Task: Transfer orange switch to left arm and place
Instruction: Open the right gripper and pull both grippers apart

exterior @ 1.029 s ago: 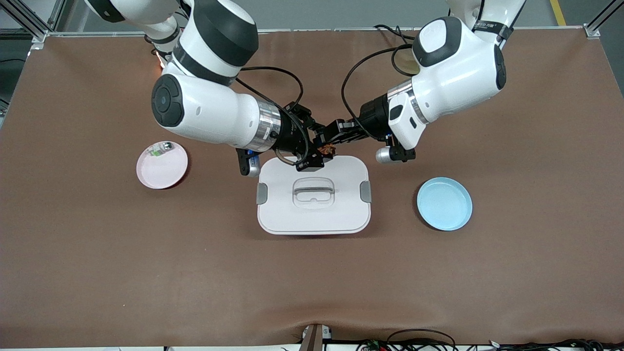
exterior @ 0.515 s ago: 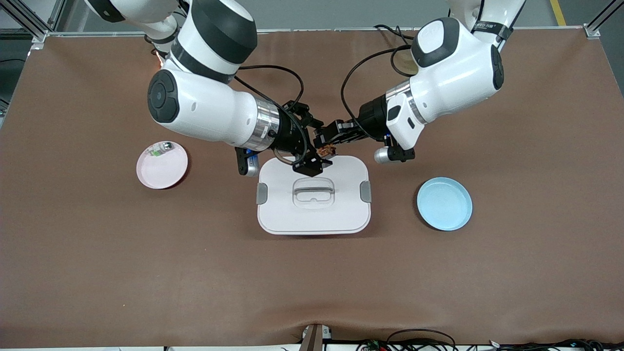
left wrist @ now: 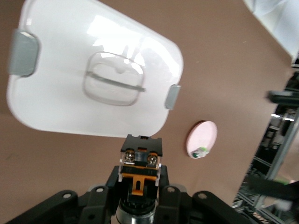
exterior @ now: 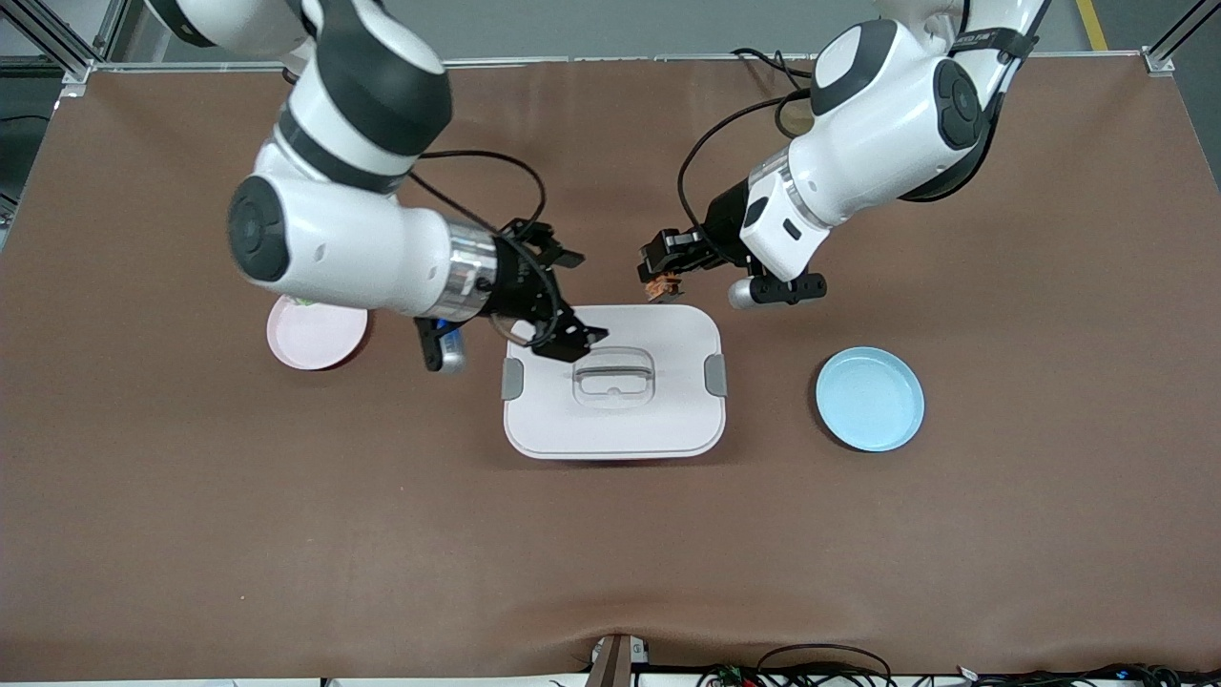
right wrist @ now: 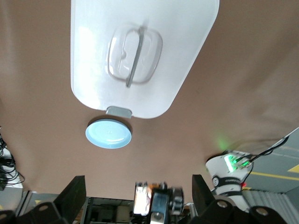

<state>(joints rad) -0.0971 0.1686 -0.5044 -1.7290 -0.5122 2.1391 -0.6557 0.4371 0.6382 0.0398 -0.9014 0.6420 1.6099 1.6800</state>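
The orange switch (exterior: 660,284), a tiny black part with an orange clip, hangs in the air in my left gripper (exterior: 660,277), which is shut on it. It is over the table just off the white box's (exterior: 610,420) edge on the robots' side. The left wrist view shows the switch (left wrist: 141,164) clamped between the fingers, with the box (left wrist: 60,93) below. My right gripper (exterior: 570,298) is open and holds nothing, over the box's corner toward the right arm's end. In the right wrist view its fingers (right wrist: 70,193) stand wide apart, with the switch (right wrist: 156,200) blurred farther off.
A pink plate (exterior: 315,342) lies toward the right arm's end, partly under that arm; a small green-and-silver component (left wrist: 200,151) rests on it. A blue plate (exterior: 868,399) lies toward the left arm's end. The box has grey side latches (exterior: 715,374).
The right gripper opened, let go of the switch and drew back toward its own end of the table. The left gripper kept the switch and pulled slightly away toward its end.
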